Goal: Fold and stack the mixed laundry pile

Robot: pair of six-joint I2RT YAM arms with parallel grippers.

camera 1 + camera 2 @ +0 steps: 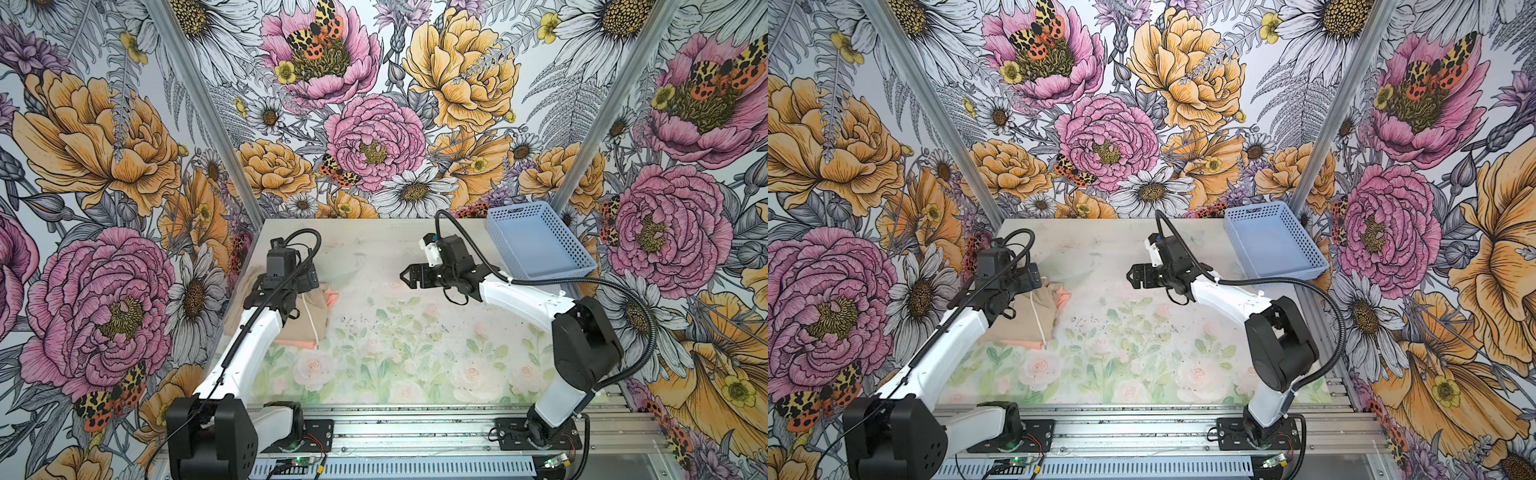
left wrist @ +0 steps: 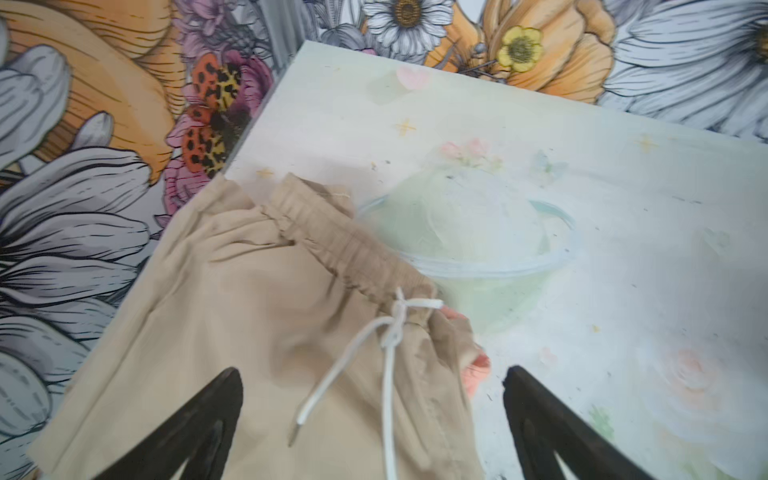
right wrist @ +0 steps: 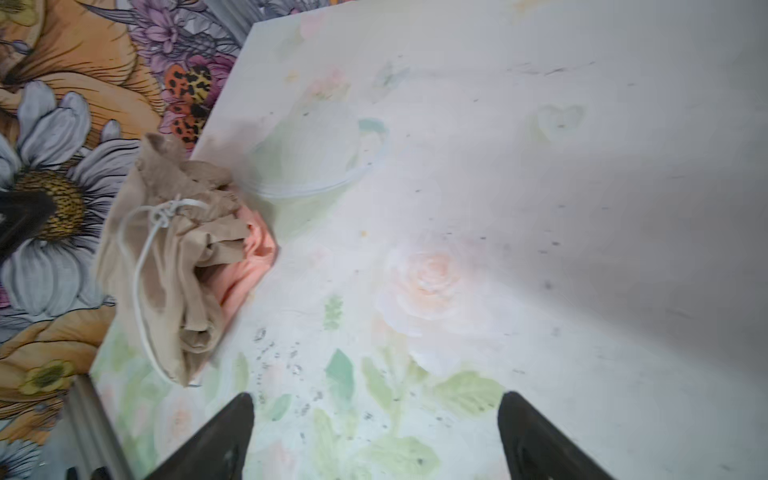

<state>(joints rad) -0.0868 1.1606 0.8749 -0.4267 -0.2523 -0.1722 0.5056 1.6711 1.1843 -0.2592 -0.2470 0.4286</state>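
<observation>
The beige drawstring garment [image 2: 249, 316] lies on the peach-pink T-shirt [image 3: 249, 257], the 2 stacked at the table's [image 1: 415, 332] left edge. The left gripper [image 2: 374, 370] hovers just above them, jaws spread wide, holding nothing. The right gripper [image 3: 376, 394], equally wide and empty, hangs mid-table, well apart from the light blue basket [image 1: 540, 249].

My left arm [image 1: 951, 332] reaches over the beige-tan garment [image 1: 1027, 318], which lies bunched at the table's [image 1: 1183, 332] left edge with its white drawstring [image 1: 1038, 318] trailing down the front. The peach-pink T-shirt [image 1: 1064, 296] peeks out beneath it on the right and near sides. My right gripper [image 1: 1129, 277] hangs empty over the table's middle, pointing left and well apart from the clothes, with the blue basket [image 1: 1237, 237] in the far right corner.
</observation>
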